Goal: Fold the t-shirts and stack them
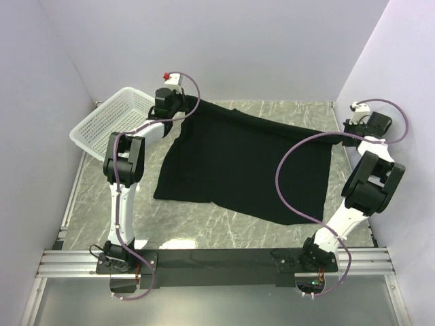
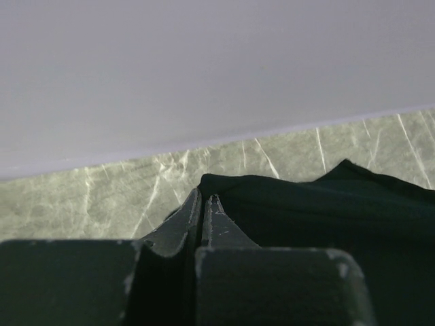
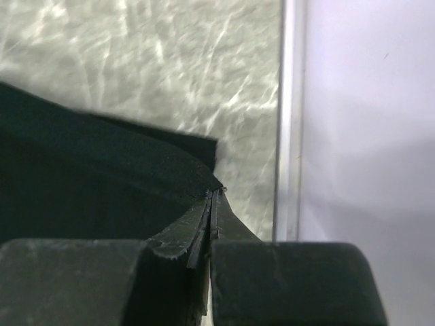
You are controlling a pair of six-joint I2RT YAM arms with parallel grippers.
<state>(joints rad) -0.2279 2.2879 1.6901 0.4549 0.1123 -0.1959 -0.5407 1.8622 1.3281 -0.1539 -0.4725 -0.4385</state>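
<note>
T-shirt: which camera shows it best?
Top external: only it shows the whole black t-shirt, spread wide and hanging taut along its far edge. The left wrist view shows just a corner at the shut left pincer. The right wrist view shows just an edge pinched in the right pincer.

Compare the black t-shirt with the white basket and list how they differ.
Colour: the t-shirt is black, the basket white. Build: the t-shirt is soft cloth, the basket open mesh. Size: the t-shirt spreads wider than the basket. Grip: the left pincer and right pincer pinch the t-shirt's far corners; neither holds the basket. Both are plain, single-coloured.
</note>
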